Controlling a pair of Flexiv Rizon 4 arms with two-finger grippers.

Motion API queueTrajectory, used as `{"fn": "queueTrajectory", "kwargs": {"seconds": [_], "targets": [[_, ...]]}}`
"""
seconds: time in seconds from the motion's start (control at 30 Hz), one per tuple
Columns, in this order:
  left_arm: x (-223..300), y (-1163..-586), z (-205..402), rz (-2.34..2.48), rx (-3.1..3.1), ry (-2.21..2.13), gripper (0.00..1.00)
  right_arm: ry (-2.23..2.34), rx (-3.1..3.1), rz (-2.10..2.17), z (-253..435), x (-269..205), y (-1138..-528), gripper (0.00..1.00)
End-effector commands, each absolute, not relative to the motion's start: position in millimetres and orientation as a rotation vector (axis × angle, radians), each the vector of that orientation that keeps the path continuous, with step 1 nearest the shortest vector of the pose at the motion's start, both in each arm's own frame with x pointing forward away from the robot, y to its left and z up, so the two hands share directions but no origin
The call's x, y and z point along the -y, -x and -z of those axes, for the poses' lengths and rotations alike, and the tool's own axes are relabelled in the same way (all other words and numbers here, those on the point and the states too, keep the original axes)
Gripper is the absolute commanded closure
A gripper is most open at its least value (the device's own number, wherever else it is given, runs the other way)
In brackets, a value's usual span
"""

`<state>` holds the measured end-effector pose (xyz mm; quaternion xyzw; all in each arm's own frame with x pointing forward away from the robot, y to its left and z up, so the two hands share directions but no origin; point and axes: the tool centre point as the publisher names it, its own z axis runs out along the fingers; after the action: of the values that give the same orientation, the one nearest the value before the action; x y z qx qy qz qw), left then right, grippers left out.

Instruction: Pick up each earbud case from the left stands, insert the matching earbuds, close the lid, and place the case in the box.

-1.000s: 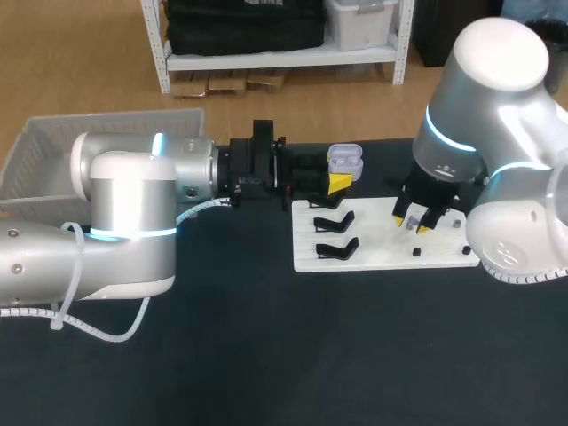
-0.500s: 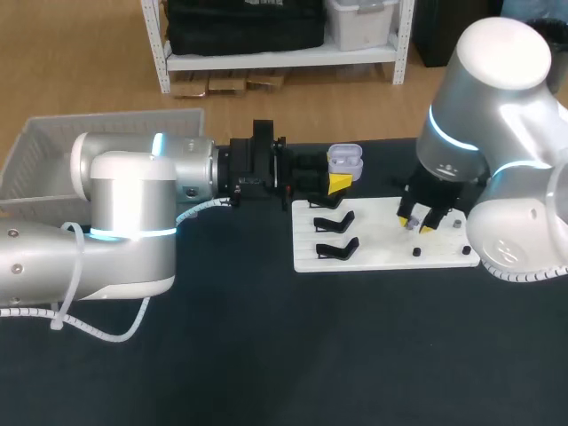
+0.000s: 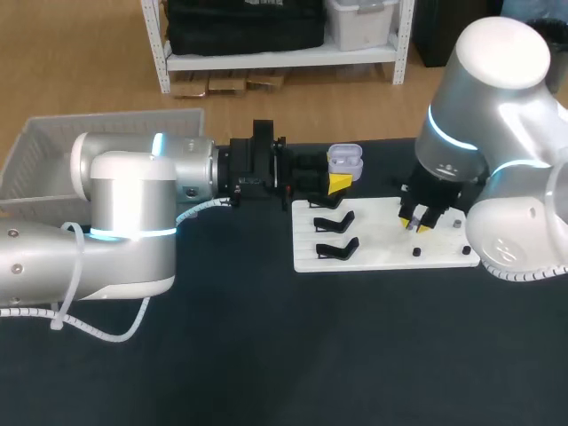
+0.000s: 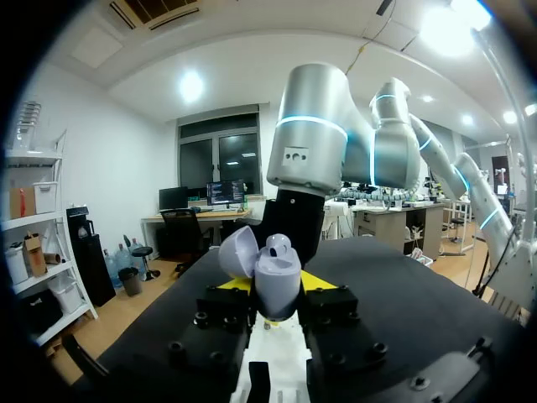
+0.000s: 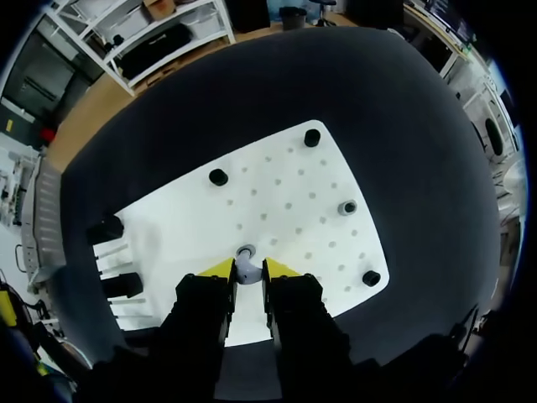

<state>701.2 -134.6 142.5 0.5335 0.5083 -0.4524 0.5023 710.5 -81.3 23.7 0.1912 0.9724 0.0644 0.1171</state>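
While the open-lidded case point(image 4: 267, 267) is clamped between the fingers of the left gripper point(image 4: 277, 285), raised just beyond the white board point(image 5: 285, 193), the right gripper point(image 5: 246, 269) is closed on an earbud point(image 5: 245, 259) low over that board's middle

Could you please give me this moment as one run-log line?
left pincer: shut on open earbud case | right pincer: shut on earbud, on white board

A robotics lab: two silver robot arms, the left arm point(image 3: 124, 213) and right arm point(image 3: 497, 133), stand over a black-covered counter point(image 3: 266, 355) carrying a white perforated fixture board point(image 3: 382, 253) with black stands point(image 3: 335, 248).
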Motion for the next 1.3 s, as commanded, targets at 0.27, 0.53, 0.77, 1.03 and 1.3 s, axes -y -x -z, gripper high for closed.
{"fn": "queueTrajectory", "kwargs": {"seconds": [0.27, 0.53, 0.77, 1.03, 1.3], "targets": [[135, -700, -141, 1.088, -1.222, -1.281, 1.00, -0.435, -2.899, -0.191, -90, 89, -692, 1.00], [135, -700, -141, 1.088, -1.222, -1.281, 1.00, -0.207, -2.970, -0.191, -150, 76, -675, 1.00], [135, -700, -141, 1.088, -1.222, -1.281, 1.00, -0.059, -2.967, -0.193, -192, 46, -668, 1.00], [135, -700, -141, 1.088, -1.222, -1.281, 1.00, 0.144, -2.994, -0.168, -221, 10, -664, 1.00], [135, -700, -141, 1.088, -1.222, -1.281, 1.00, 0.272, -2.961, -0.177, -222, -18, -676, 1.00]]}}
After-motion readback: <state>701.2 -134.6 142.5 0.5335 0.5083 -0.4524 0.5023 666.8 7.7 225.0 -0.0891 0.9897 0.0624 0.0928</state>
